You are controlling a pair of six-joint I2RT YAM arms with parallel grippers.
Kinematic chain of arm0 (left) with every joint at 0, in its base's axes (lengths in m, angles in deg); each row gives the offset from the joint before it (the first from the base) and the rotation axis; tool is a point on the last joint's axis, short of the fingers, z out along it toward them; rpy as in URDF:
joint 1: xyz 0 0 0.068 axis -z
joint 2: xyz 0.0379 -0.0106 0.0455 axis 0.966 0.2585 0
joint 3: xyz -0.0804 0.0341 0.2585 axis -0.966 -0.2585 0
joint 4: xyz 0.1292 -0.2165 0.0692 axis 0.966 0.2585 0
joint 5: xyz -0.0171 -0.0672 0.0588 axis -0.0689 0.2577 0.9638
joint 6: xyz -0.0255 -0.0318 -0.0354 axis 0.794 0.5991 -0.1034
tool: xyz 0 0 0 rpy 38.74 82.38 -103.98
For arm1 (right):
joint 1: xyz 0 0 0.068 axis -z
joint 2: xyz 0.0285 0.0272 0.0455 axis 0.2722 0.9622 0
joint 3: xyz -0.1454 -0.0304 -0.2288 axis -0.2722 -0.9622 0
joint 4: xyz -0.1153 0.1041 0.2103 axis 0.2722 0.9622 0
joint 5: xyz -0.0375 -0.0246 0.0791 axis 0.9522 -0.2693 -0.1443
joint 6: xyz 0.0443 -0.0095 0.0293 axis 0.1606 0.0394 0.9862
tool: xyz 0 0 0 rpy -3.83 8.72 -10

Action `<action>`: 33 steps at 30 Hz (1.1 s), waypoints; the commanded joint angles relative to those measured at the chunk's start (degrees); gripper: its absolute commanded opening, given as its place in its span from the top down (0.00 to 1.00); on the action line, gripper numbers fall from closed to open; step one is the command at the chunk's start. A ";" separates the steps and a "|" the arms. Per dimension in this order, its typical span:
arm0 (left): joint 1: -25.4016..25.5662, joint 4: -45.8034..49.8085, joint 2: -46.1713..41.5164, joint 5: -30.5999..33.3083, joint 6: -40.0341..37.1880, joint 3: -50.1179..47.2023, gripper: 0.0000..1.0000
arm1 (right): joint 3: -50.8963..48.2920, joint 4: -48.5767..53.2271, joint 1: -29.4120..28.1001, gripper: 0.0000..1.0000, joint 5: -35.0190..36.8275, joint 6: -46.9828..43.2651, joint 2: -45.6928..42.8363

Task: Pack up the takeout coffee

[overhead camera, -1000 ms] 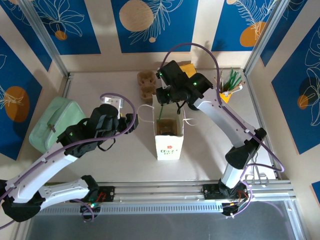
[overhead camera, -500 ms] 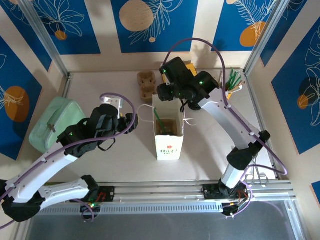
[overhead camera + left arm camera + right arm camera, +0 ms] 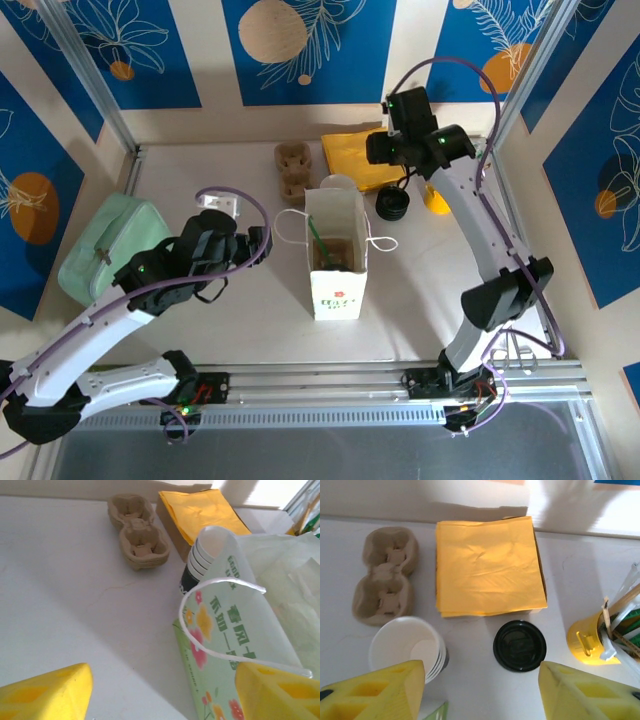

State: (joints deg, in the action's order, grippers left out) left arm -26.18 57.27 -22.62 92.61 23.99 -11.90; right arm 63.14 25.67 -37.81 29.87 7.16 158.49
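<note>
At centre of the top view: a white bag [image 3: 337, 292] stands upright, mouth open.
Takeout coffee: I cannot make it out; inside the bag a brownish shape and a green stick [image 3: 318, 240] are seen.
Right claw [image 3: 480, 669]: fingers wide apart, empty, at upper right of the top view over the yellow napkins [image 3: 487, 565], well apart from the bag.
Left claw [image 3: 162, 672]: open, empty, just left of the bag.

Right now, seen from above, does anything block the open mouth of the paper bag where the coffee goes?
Nothing visible covers it. The paper bag stands upright with its mouth open; a green stick and something brown sit inside. The stack of white cups stands behind it, not over it.
</note>
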 commanded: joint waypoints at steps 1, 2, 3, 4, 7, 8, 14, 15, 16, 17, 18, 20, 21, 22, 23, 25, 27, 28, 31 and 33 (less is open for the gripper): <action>-0.67 1.76 -1.61 4.87 -2.29 0.15 0.20 | 0.23 -5.15 1.46 0.37 -4.58 0.30 4.35; -0.62 2.20 -1.51 5.52 -2.40 0.35 0.19 | 0.75 -5.68 1.93 0.37 -4.90 0.39 6.08; -0.67 2.88 -1.37 5.89 -2.45 0.49 0.18 | 1.49 -6.22 2.29 0.37 -5.00 0.50 7.88; -0.71 3.24 -1.32 6.17 -2.41 0.52 0.18 | 2.27 -6.51 2.56 0.37 -4.81 0.54 9.60; -0.76 3.93 -1.41 6.68 -2.06 0.18 0.17 | 6.17 -6.18 3.16 0.36 -3.56 0.87 15.87; -0.72 4.02 -1.54 6.82 -1.97 -0.07 0.16 | 7.87 -5.79 3.42 0.36 -3.49 1.28 18.03; -0.84 6.50 -2.24 9.87 -2.57 0.02 0.14 | 16.48 -4.71 4.29 0.33 -3.61 2.78 29.20; -0.85 6.27 -2.44 10.17 -2.82 -0.11 0.14 | 18.34 -4.39 4.35 0.32 -3.26 2.67 31.15; -0.85 5.99 -2.67 10.38 -3.00 -0.28 0.14 | 19.67 -4.26 4.62 0.32 -3.33 2.71 32.72; -0.85 5.56 -2.80 10.36 -3.08 -0.47 0.14 | 21.05 -4.24 4.88 0.32 -3.81 2.75 34.40; -0.92 4.99 -2.90 10.36 -3.09 -0.57 0.14 | 22.05 -4.47 5.40 0.32 -5.08 2.63 35.89; -0.94 3.77 -2.82 10.08 -3.92 -0.90 0.14 | 23.36 -5.65 6.15 0.32 -7.45 2.69 38.20; -0.94 3.02 -2.61 10.16 -4.47 -0.92 0.14 | 24.10 -6.28 6.44 0.31 -7.61 2.58 39.18; -0.92 2.72 -2.49 10.26 -4.81 -0.88 0.14 | 25.30 -6.33 6.61 0.30 -7.46 2.43 40.48; -0.88 2.37 -2.21 10.36 -5.16 -0.62 0.14 | 26.99 -6.04 6.66 0.29 -6.70 2.17 42.06; -1.03 1.88 -1.68 10.43 -5.84 -0.32 0.14 | 29.90 -5.57 6.75 0.27 -5.82 1.28 44.76; -1.07 1.34 -1.22 10.70 -6.30 -0.24 0.13 | 32.56 -4.90 6.97 0.27 -5.59 1.05 47.55; -1.11 0.98 -1.07 10.71 -6.49 -0.31 0.13 | 33.58 -4.47 7.03 0.27 -5.55 1.18 48.63; -1.30 0.10 -0.52 10.81 -7.14 -0.50 0.13 | 34.67 -4.88 7.43 0.26 -6.21 1.39 50.41; -1.43 -0.49 -0.25 10.64 -7.49 -0.69 0.13 | 34.93 -5.55 7.45 0.25 -6.07 1.24 51.28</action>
State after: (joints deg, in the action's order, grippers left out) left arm -26.68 58.65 -23.07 102.05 18.37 -11.93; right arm 95.73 20.16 -30.36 24.76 9.02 208.76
